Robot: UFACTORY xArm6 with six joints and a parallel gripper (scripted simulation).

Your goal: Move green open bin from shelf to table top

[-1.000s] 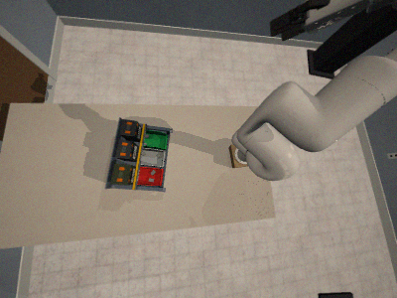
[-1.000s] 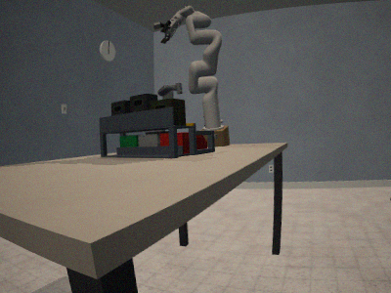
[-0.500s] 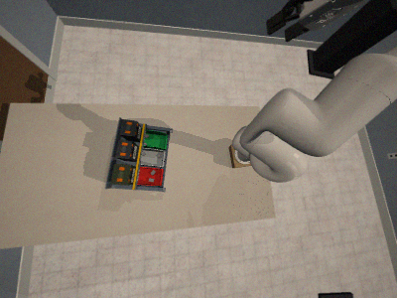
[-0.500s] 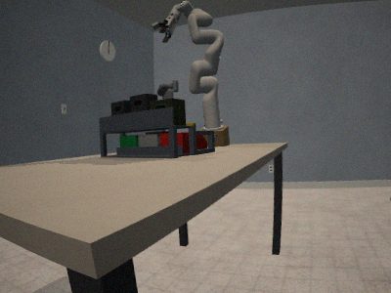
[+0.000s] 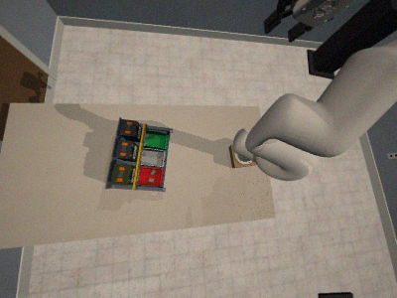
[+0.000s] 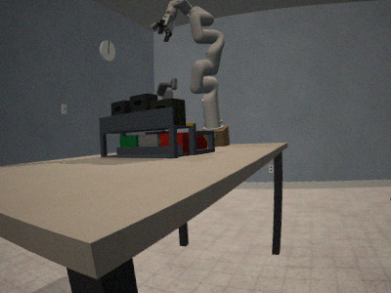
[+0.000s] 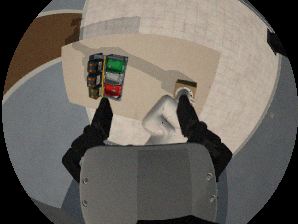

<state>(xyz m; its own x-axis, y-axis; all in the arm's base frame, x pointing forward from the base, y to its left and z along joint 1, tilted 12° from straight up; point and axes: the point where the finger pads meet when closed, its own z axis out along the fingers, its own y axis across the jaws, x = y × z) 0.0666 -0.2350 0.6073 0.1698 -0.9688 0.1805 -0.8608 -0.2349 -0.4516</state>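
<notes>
The pincer [image 5: 278, 30] [image 6: 161, 32] [image 7: 144, 104] hangs spread wide with nothing in it, high up and well apart from the green open bin [image 5: 156, 140] [image 6: 129, 141] [image 7: 116, 66], which sits far below at one end of the shelf's [image 5: 167, 159] [image 6: 142, 120] [image 7: 123, 77] lower row, beside the grey bin [image 5: 152, 158] [image 6: 149, 141] [image 7: 114, 78]. From here, I'd say the arm [image 5: 298, 124] [image 6: 209, 56] [image 7: 161, 120] must swing across and descend towards its open front.

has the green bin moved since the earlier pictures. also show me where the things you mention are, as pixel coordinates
No. The green bin [image 5: 158, 140] [image 6: 129, 141] [image 7: 116, 65] shows no shift either way: in the top view it sits at the same place against the table's [image 5: 208, 199] [image 6: 147, 195] [image 7: 75, 65] edges.
</notes>
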